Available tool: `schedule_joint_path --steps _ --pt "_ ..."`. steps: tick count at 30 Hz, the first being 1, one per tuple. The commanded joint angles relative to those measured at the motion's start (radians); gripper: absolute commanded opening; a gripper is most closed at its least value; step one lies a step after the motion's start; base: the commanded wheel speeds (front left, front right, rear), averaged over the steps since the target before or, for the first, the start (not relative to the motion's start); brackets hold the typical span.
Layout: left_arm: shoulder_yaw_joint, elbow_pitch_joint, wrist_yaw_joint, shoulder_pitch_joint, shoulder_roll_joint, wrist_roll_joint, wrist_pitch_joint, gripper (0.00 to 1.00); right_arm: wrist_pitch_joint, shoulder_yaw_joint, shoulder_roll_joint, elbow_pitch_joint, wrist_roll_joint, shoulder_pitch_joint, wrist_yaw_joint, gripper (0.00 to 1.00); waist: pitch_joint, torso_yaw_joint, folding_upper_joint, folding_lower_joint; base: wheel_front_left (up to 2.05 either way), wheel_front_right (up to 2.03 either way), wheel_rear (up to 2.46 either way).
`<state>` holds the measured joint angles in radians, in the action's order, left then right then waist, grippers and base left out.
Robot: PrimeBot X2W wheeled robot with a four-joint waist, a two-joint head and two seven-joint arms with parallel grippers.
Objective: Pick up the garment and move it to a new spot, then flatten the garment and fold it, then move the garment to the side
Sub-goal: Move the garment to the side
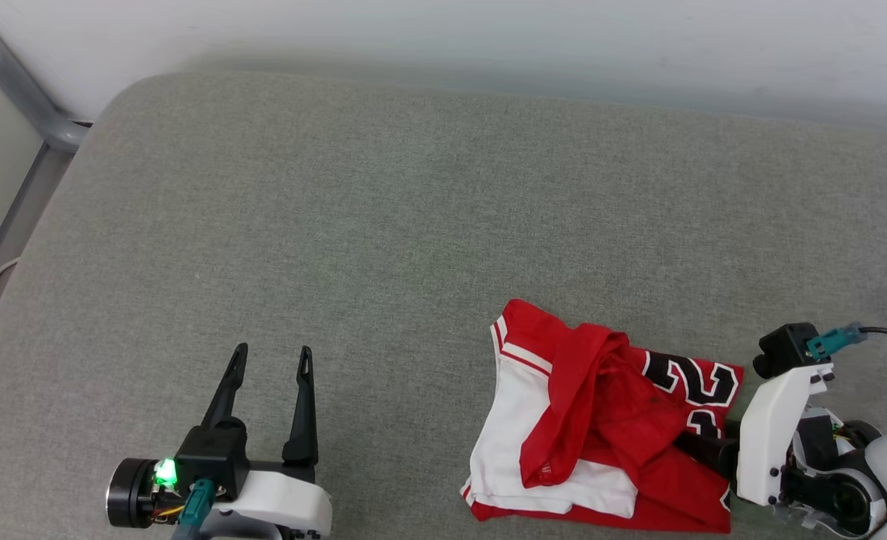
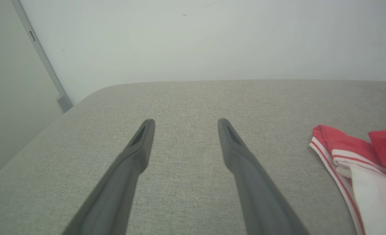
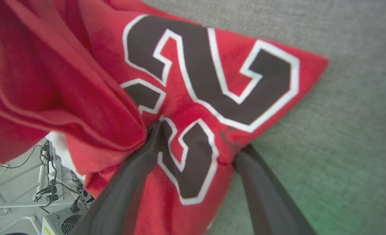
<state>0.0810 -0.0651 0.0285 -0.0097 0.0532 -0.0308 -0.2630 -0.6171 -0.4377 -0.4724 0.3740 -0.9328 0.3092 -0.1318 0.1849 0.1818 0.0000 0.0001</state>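
The garment [image 1: 600, 420] lies crumpled on the grey cushion [image 1: 383, 225] at the lower right: red cloth, a white sleeve with striped trim, and black-and-white lettering. My right gripper [image 1: 689, 444] reaches into its right edge from the right. In the right wrist view its jaws [image 3: 199, 140] stand wide open, the lettered red cloth [image 3: 196, 65] lies between the fingers, and both tips are tucked under folds. Far to the left, my left gripper [image 1: 273, 352] stands open with nothing between its fingers [image 2: 185, 122], and the garment's striped edge [image 2: 352, 163] sits at that view's right.
A pale wall [image 1: 488, 37] runs behind the cushion. A grey metal frame [image 1: 31, 97] stands at the far left corner. Past the cushion's near edge, the right wrist view shows floor with cables and a fan box [image 3: 62, 222].
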Motion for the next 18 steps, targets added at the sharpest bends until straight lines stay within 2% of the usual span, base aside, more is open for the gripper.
schedule_joint_path --steps 1,2,3,4,11,18 --pt "0.0 -0.003 0.001 -0.016 -0.001 -0.002 -0.002 1.0 -0.003 -0.042 0.02 0.029 -0.003 -0.018 0.002 1.0 0.002 0.004 0.0 -0.0001 0.0 0.0 0.0" --pt "-0.001 -0.004 0.002 -0.017 -0.001 -0.003 -0.002 1.0 0.01 -0.051 0.018 0.031 -0.005 -0.017 0.002 0.88 0.002 0.005 0.0 -0.0001 0.0 0.0 0.0" --pt "-0.001 -0.005 0.003 -0.017 -0.001 -0.004 -0.002 1.0 0.023 -0.057 0.016 0.032 -0.011 -0.014 0.002 0.31 0.001 0.005 0.0 -0.0001 0.0 0.0 0.0" --pt "-0.002 -0.006 0.004 -0.016 -0.001 -0.005 -0.002 1.0 0.039 -0.066 0.013 0.028 -0.013 -0.009 0.002 0.0 0.0 0.005 0.0 -0.0001 0.0 0.0 0.0" --pt "-0.011 -0.015 0.007 0.008 -0.002 -0.008 -0.002 1.0 0.175 -0.114 -0.057 -0.026 0.006 0.048 0.002 0.0 -0.03 -0.016 0.0 -0.0001 0.0 0.0 0.0" --pt "-0.026 -0.005 0.009 0.032 -0.002 -0.008 -0.002 1.0 0.269 -0.192 -0.149 -0.117 0.079 0.112 0.002 0.0 -0.062 -0.092 0.0 -0.0001 0.0 0.0 0.0"
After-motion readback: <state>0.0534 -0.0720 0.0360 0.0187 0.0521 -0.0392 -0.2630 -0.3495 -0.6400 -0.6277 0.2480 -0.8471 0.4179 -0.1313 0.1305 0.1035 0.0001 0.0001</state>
